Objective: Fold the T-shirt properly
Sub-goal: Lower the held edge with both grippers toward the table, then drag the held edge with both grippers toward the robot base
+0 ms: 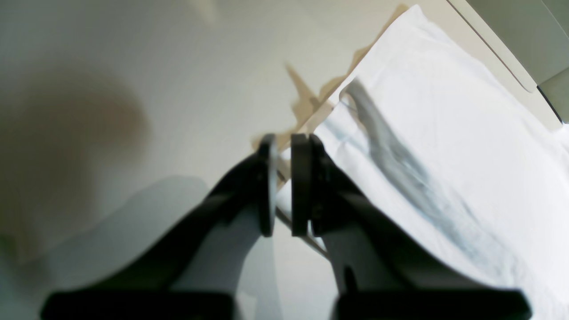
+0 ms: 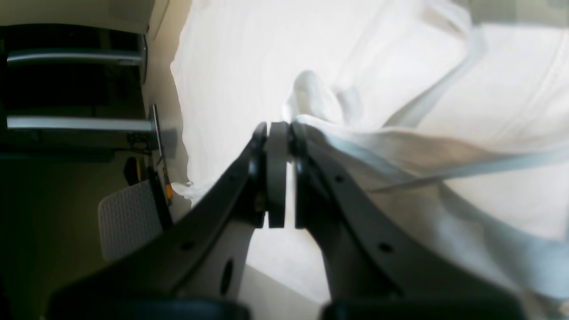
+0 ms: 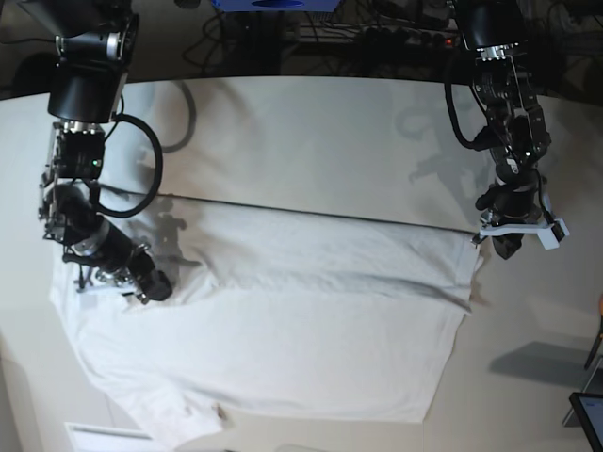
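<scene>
T-shirt: lower sleeve cut by base view's bottom edge. Right pincer: tips hidden in cloth. Left pincer: blurred; grasped cloth indistinct.

Overhead base, blurry close wrists, shared T-shirt

Probably a lab: tangled cables behind a white worktable.
</scene>
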Robot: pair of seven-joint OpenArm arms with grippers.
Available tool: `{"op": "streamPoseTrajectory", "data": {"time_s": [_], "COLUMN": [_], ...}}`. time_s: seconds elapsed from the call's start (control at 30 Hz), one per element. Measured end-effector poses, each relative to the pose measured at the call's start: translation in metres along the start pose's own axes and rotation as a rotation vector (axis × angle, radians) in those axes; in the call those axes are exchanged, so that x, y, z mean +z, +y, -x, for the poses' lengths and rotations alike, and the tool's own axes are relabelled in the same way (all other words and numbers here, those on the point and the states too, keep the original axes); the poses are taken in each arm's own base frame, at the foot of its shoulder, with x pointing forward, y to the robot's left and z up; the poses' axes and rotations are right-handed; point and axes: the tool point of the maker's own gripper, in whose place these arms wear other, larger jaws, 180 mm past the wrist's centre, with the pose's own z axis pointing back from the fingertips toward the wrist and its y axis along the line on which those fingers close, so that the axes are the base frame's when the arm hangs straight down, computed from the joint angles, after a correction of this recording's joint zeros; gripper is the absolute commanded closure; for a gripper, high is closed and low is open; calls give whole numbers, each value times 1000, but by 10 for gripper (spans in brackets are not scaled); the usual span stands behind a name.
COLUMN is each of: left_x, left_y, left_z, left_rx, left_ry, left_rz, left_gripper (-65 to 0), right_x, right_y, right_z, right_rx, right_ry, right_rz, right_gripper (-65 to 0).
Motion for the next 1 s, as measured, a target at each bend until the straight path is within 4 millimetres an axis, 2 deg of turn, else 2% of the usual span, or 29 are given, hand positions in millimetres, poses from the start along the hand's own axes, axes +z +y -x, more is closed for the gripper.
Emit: {"op": "streamPoseTrajectory", "data": {"time_s": [0.17,0.33,0.43,0.6,0.73,0.83,0.9,0.93,1.0], "left_x": [0,0,0,0,0,-2,-5,-6,-7], "left_y": [0,-2,-2,-2,-3,-9,-19,-30,-49], "left_z": [1,2,3,2,2,-4,-10,-12,-12], "left_rx": [-1,-4,-4,-5,-4,-93,-220,-297,-412], "left_ry": [2,6,6,6,5,-11,-36,-47,-69], "left_rz": [-1,6,5,6,7,35,50,81,132], "left_gripper": [-55,-55,-55,-55,-55,-55,-55,-55,-55], "right_x": [-6,-8,-10,-10,-5,18,45,58,76], "right_y": [-10,-8,4,24,36,54,67,73,72], "right_z": [6,4,-3,-9,-9,-16,-35,-45,-47], "right_rx": [-34,-37,-3,90,193,411,591,657,774], "right_ry": [22,19,9,-4,-10,-46,-159,-234,-298], "right_rz": [19,15,-22,-107,-166,-202,-168,-141,-58], "right_gripper": [-17,-20,-67,-196,-210,-209,-209,-209,-209]}}
